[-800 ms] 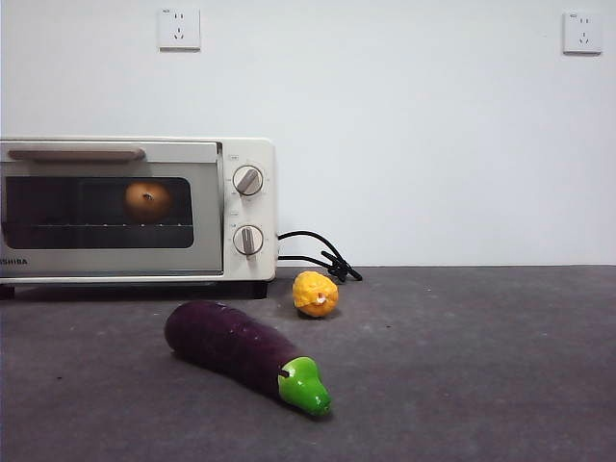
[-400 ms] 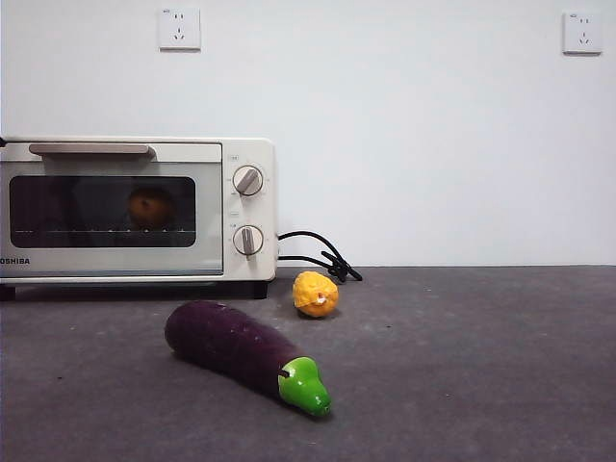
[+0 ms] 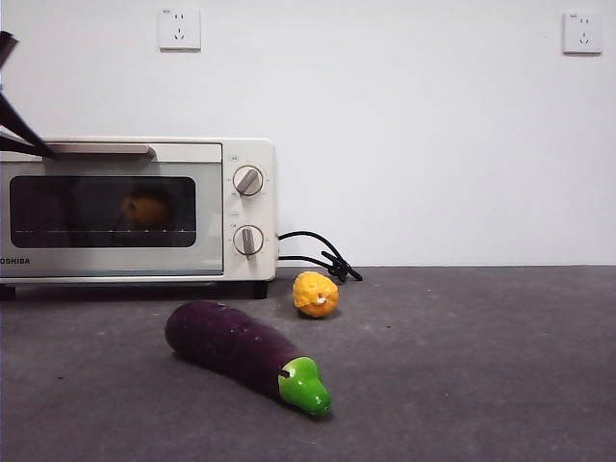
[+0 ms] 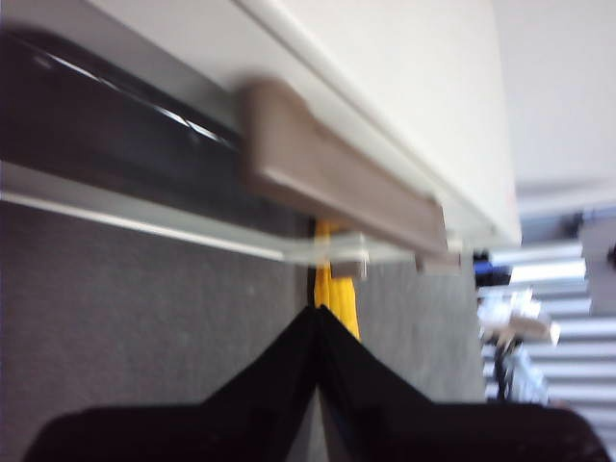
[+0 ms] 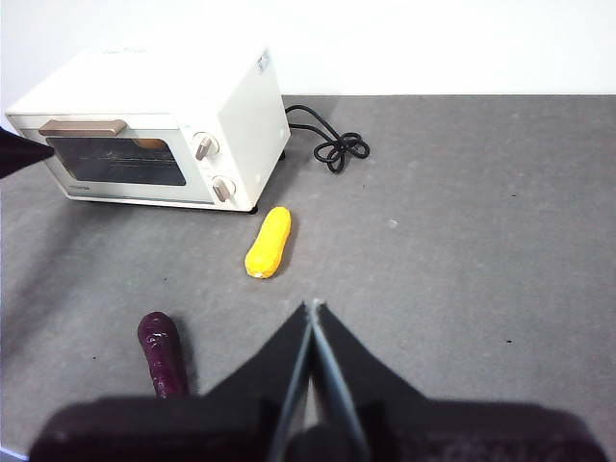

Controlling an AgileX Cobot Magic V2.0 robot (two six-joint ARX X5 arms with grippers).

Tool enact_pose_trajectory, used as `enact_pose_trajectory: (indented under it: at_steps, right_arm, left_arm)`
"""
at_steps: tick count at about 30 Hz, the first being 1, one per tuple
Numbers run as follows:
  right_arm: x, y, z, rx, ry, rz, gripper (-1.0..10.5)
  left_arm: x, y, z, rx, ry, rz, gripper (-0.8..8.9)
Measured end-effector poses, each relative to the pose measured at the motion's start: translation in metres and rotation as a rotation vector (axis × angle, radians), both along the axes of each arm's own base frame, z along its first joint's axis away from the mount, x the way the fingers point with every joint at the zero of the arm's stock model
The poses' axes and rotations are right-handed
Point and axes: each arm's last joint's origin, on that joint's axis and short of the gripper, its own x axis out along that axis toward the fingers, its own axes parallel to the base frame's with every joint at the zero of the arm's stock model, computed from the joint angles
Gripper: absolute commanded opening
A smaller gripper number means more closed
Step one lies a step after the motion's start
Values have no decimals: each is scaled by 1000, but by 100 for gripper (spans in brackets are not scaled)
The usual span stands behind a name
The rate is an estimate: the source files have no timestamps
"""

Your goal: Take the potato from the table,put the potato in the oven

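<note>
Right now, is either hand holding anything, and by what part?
Nothing is held. The left hand is shut and empty near the oven handle; the right hand is shut and empty above the table. The potato sits inside the oven.

Left end effector (image 4: 316, 318), right end effector (image 5: 313, 310): matte black, tapered wedge-shaped jaws.

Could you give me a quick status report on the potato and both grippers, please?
Left gripper shut, at the oven handle. Right gripper shut, waiting above the table. Potato inside oven, door closed. Nothing obstructing.
</note>
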Motion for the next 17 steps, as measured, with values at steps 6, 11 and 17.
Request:
enact_pose_trajectory:
  at_steps: [6,11,17]
  right_arm:
    - [0,0,0,0,0,0,1]
    - [0,0,0,0,0,0,1]
    - [0,0,0,0,0,0,1]
  left_arm:
    - [1,-35,-4,44,-3,-142,-8]
    - [-3,-71,-1,92,-36,-293,-8]
    - [-37,-113,49,182,-242,-421,-8]
